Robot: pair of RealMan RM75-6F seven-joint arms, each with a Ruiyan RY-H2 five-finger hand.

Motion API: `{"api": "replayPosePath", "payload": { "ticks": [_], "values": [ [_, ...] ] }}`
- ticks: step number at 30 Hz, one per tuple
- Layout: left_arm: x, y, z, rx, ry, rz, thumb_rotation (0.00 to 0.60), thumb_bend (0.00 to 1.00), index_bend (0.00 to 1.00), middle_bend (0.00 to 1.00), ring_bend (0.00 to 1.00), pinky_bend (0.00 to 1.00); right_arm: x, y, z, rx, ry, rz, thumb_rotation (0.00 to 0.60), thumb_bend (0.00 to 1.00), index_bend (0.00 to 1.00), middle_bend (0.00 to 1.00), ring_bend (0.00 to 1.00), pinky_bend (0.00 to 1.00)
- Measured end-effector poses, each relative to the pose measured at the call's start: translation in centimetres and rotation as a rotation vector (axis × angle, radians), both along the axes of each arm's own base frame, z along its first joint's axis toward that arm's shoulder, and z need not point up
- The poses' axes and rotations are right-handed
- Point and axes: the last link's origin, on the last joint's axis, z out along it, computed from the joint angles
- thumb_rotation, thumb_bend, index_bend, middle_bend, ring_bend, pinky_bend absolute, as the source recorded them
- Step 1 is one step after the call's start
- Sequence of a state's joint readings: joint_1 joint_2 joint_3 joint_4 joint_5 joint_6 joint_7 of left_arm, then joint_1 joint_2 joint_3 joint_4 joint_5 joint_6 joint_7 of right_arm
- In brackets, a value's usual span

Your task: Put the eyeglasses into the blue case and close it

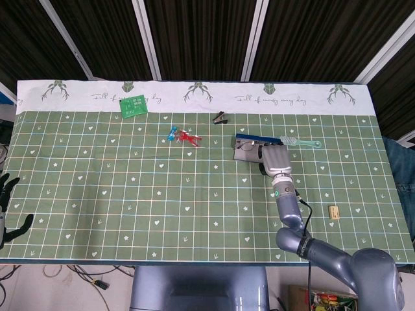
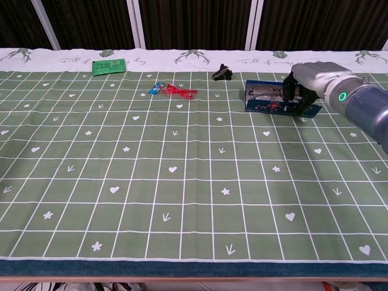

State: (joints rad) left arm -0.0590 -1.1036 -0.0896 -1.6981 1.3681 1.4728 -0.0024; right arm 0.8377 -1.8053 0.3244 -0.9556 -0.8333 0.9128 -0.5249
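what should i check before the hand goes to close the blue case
1. Eyeglasses inside the blue case: ok, the frame lies in the tray.
2. Glasses fully seated, nothing over the rim: cannot tell, the right hand hides that end.
3. Case open, lid not yet down: ok.
4. Right hand free of the glasses: cannot tell, its fingers curl over the case's right end.
5. Toothbrush behind the case clear of the lid: cannot tell, it lies very close.
6. Left hand out of the way: ok, at the table's left end.
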Motion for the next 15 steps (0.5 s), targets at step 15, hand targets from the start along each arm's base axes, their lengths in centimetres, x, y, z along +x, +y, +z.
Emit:
{"api": "replayPosePath", "payload": {
  "ticks": [15],
  "values": [
    [0.0, -0.01, 0.01, 0.001, 0.001, 0.001, 0.6, 0.32, 0.1, 0.0, 0.0, 0.0, 0.24, 0.18, 0.06, 0.004, -0.008, 0.002, 0.6, 0.51, 0.57, 0.39, 0.36, 0.27]
  ]
}}
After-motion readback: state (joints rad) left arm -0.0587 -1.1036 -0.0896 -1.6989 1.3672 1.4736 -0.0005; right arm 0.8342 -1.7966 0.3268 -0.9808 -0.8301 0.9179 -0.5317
